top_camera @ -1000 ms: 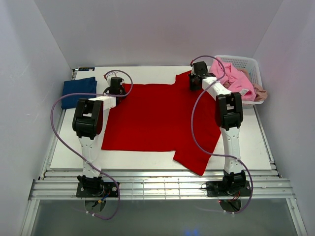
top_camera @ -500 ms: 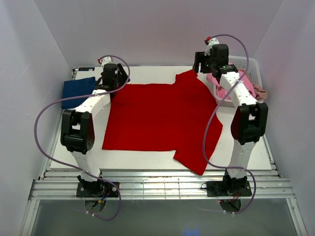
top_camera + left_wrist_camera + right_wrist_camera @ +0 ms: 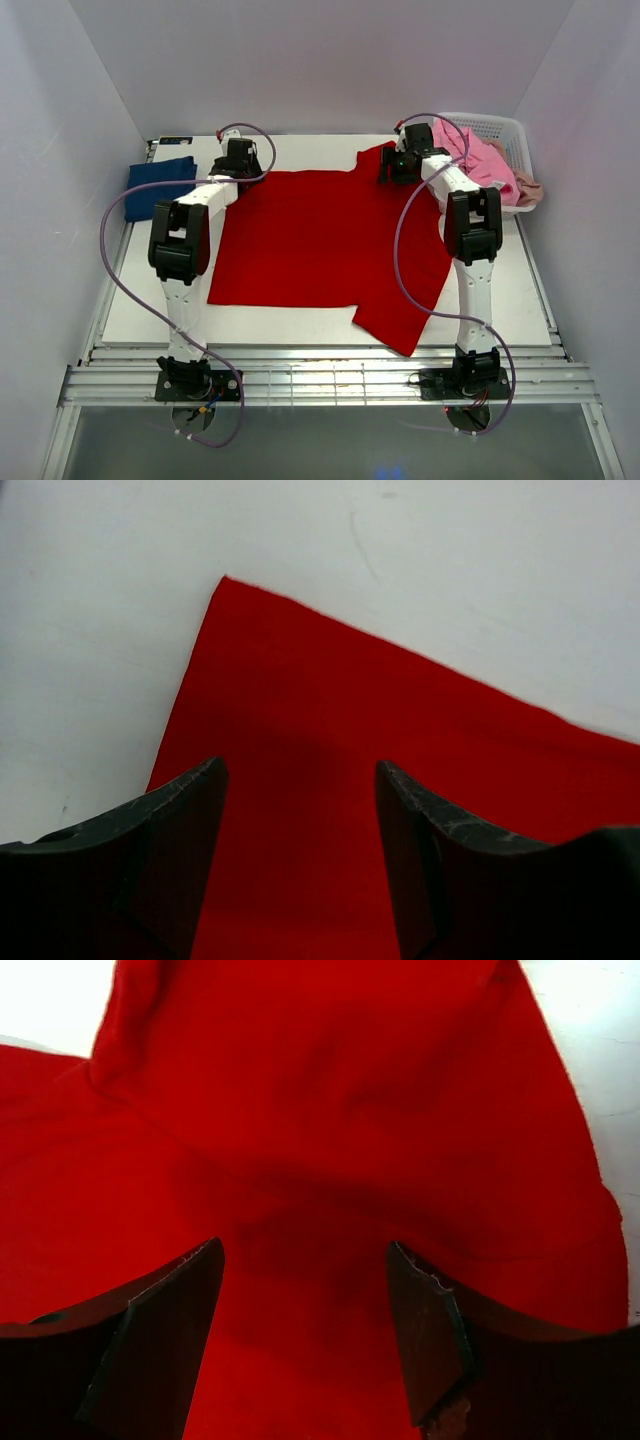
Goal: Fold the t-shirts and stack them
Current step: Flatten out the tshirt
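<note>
A bright red t-shirt [image 3: 320, 245] lies spread flat across the white table [image 3: 510, 290]. My left gripper [image 3: 240, 166] hangs open over the shirt's far left corner [image 3: 330, 720], nothing between its fingers [image 3: 185, 825]. Over the bunched far right sleeve [image 3: 330, 1110] my right gripper [image 3: 392, 168] is open too, and the cloth lies loose below its fingers [image 3: 425, 1315]. A folded navy blue t-shirt [image 3: 158, 186] rests at the table's far left. A pink t-shirt [image 3: 485, 162] spills from the basket.
A white lattice basket [image 3: 500, 130] stands at the far right corner with pink and beige cloth in it. The red shirt's near right sleeve [image 3: 400, 325] reaches almost to the table's front edge. White walls close in on three sides.
Both grippers went from shut to open. They rose away from the red shirt's far corners half a second ago and have come back down low over them.
</note>
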`<state>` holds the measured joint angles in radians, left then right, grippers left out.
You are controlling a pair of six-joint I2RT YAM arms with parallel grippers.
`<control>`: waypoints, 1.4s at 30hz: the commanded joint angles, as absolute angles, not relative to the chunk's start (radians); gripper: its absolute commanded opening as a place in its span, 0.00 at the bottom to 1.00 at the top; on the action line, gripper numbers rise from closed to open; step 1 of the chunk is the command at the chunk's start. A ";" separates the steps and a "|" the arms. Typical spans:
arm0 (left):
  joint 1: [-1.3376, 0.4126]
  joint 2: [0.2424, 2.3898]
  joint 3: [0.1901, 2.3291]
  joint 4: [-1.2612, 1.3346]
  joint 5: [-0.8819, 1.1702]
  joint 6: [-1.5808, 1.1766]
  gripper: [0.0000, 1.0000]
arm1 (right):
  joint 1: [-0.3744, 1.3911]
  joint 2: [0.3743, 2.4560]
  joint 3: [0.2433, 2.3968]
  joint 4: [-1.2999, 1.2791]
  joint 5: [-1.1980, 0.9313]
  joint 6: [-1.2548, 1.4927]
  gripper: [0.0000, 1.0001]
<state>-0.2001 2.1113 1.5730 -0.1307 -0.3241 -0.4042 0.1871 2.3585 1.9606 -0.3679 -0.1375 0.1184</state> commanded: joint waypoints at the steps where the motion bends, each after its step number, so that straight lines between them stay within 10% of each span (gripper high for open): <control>1: -0.198 2.086 1.676 -0.155 -0.368 -0.367 0.71 | 0.170 2.313 2.108 -0.376 -0.118 0.152 0.72; 42: -0.049 2.082 1.519 0.118 0.065 -0.189 0.75 | 0.140 2.212 1.933 -0.316 -0.123 0.034 0.74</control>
<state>-0.0448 2.1372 1.4868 0.1162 0.0395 -0.1917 0.1452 2.2955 1.9282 -0.3363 -0.1085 0.0578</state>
